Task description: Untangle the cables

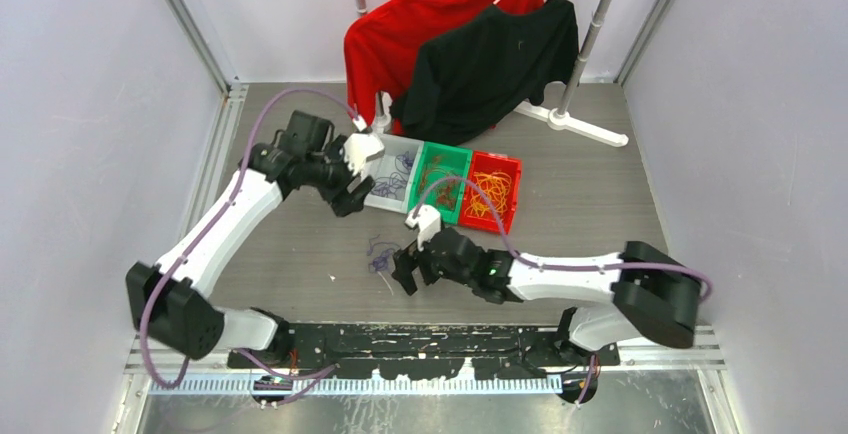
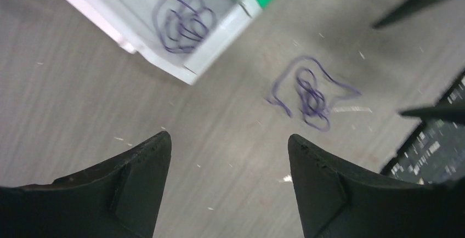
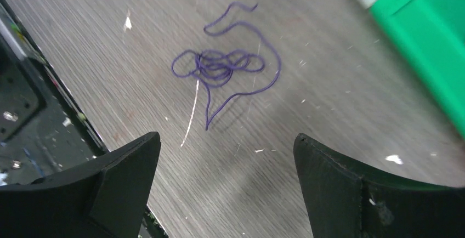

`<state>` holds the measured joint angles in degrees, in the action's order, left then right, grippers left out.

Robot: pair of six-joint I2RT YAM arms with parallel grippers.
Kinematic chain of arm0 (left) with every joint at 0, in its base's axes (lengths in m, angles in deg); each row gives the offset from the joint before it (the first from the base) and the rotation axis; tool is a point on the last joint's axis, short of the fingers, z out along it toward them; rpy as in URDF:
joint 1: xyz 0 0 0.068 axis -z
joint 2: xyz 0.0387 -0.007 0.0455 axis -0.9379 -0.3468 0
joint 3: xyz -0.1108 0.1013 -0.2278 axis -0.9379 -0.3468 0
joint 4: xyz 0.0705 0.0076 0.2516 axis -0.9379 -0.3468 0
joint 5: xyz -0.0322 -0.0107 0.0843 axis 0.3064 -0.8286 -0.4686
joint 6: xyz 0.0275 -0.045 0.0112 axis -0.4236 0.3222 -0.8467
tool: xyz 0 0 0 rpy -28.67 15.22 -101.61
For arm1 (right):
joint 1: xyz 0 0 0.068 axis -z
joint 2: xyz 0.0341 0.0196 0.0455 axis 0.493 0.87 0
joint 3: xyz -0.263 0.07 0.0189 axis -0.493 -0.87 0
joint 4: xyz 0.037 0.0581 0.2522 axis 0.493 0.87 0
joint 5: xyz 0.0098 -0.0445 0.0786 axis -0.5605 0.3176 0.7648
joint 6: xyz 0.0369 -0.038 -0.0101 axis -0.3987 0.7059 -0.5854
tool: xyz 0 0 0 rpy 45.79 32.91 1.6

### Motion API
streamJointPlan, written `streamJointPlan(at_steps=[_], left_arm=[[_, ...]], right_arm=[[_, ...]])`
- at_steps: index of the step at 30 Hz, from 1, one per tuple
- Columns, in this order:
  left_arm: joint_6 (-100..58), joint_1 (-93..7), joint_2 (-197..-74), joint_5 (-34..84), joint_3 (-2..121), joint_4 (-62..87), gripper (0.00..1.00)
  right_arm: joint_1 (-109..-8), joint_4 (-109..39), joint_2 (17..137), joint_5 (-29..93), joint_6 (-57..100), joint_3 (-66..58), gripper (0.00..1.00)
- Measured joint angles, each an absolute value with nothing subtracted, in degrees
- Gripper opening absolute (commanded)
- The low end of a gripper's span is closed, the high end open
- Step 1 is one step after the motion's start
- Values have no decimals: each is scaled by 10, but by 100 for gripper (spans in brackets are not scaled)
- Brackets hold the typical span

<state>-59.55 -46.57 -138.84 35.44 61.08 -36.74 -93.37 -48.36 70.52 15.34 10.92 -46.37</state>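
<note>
Lying tangled on table point(image 3: 340, 101), purple cable point(image 3: 219, 65), loose end toward white bin

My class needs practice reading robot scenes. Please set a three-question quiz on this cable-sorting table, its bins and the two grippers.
1. True or false: the left gripper and the right gripper both stand open, holding nothing.
2. Which bin holds the yellow-orange cables? A white, B green, C red.
3. Where does the loose purple tangle lie?
Key: 1 true. 2 C, the red bin. 3 On the table, in front of the right gripper.
</note>
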Motion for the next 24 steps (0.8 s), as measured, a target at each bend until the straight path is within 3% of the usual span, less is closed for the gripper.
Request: streamJointPlan(at_steps=[6,10,15,19,21,24], left_arm=[[-638,-466,-1308,385,535,-438,78],[-646,-466,-1299,387,517,-460,77],[-644,-467,-1293,387,515,-460,77],[-641,-467,-1283,384,509,-457,77],[-640,-467,-1281,381,509,-457,77],[-640,-469,-1275,379,509,-457,77]], right_arm=[[-942,-503,812,174,117,-445,90],[-942,-514,853,172,120,-427,81],[-942,-524,866,166,122,-413,57],[-942,-523,891,170,120,-375,30],[-943,-522,904,174,119,-359,32],[-942,-513,913,182,114,-349,43]])
